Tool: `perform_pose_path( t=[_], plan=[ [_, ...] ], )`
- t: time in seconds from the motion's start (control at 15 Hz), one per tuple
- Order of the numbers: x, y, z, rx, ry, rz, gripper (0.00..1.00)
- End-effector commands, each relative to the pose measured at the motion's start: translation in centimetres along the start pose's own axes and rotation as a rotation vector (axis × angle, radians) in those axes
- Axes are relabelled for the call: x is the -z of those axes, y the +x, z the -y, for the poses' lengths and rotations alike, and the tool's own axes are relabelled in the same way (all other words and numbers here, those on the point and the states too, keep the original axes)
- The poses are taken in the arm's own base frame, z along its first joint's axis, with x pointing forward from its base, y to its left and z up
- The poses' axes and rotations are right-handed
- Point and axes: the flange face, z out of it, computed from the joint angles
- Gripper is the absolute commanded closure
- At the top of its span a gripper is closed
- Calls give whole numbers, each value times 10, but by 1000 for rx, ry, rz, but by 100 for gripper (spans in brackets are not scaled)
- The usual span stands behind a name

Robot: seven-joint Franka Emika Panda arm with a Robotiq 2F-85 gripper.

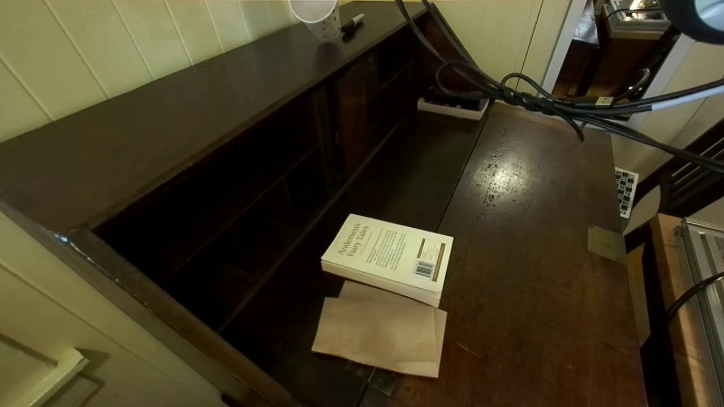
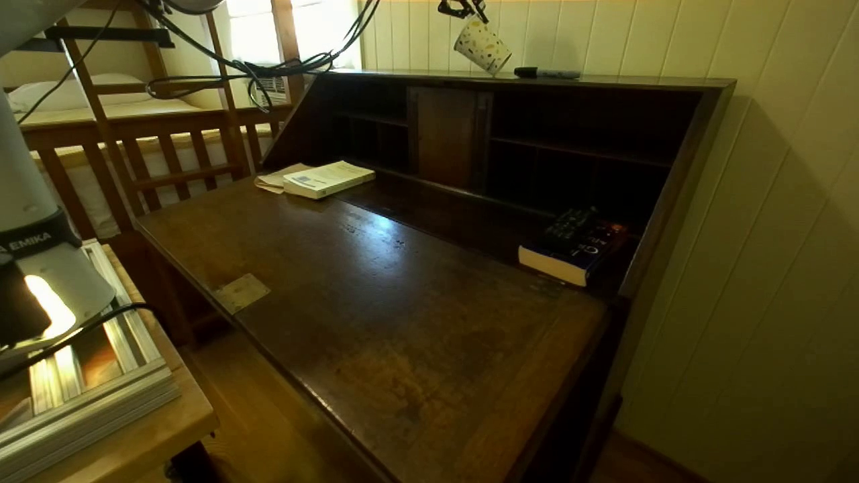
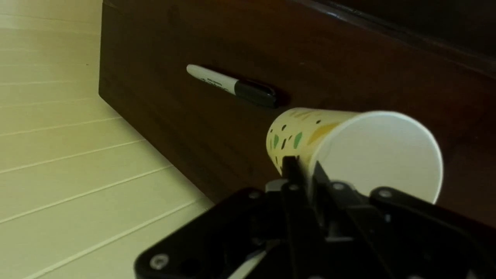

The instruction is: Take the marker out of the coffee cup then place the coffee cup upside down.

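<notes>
One claw [image 3: 305, 166] angled downward, jaws pinching tilted coffee cup [image 3: 358, 151].

At eleven o'clock in an exterior view the window [image 2: 322, 30] burns out white. Glare spots the slant-front desk [image 1: 531, 282] in both exterior views; its pigeonholes [image 2: 584, 168] sink into shadow. The wrist view is dim, the gripper [image 3: 305, 167] at five o'clock dark and blurred.
</notes>
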Motion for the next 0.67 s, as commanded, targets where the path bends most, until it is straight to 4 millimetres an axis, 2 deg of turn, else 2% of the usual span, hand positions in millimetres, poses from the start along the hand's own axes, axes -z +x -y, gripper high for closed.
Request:
perform_pose_path(
  t=[0.0,0.47,0.6],
  plan=[
    [-6,4,5,26,-21,2,60],
    [-10,7,10,19,-3,-9,12],
    [-8,7,10,9,12,-20,1]
  ],
)
